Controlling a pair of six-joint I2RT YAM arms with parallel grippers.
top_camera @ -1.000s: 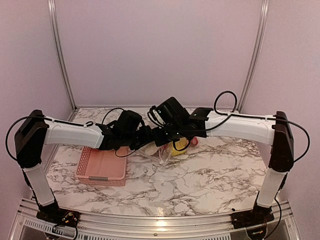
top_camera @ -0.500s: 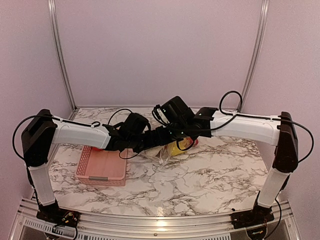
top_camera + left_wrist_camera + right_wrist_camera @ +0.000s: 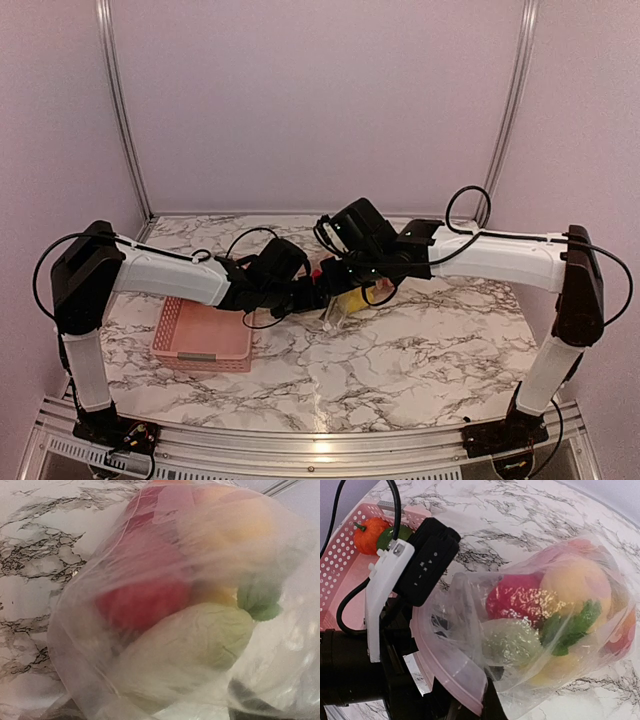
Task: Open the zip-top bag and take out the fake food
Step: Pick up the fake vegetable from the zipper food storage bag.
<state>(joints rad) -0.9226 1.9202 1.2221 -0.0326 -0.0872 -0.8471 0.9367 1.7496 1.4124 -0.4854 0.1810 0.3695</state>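
You are partway through, by my reading: the bag looks opened and two pieces are out, but most of the food has yet to come out. On the left of the marbled white worktop (image 3: 400, 370), the pink perforated plastic basket (image 3: 200, 340) holds a small orange plastic fruit and a green piece (image 3: 369, 534) in one corner. Just right of the basket, your left arm (image 3: 170, 275) reaches to the middle. The left jaws sit at the mouth of the clear, crinkly zip-top bag (image 3: 560, 610), and they are spread, though plastic film covers them. The bag lies at the middle of the worktop, its pink zip strip (image 3: 452, 667) bowed apart towards the left. Inside it the fake food (image 3: 545, 610) is bunched at the closed end: a red piece (image 3: 512, 597), a yellow-orange piece (image 3: 575, 582), a pale green leafy piece (image 3: 200, 640) and a dark green leaf (image 3: 570, 627). Your right arm (image 3: 500, 250) comes in from the right, and the right jaws are clenched on the bag's rim by the strip. These pieces are what is left for you to lift out.
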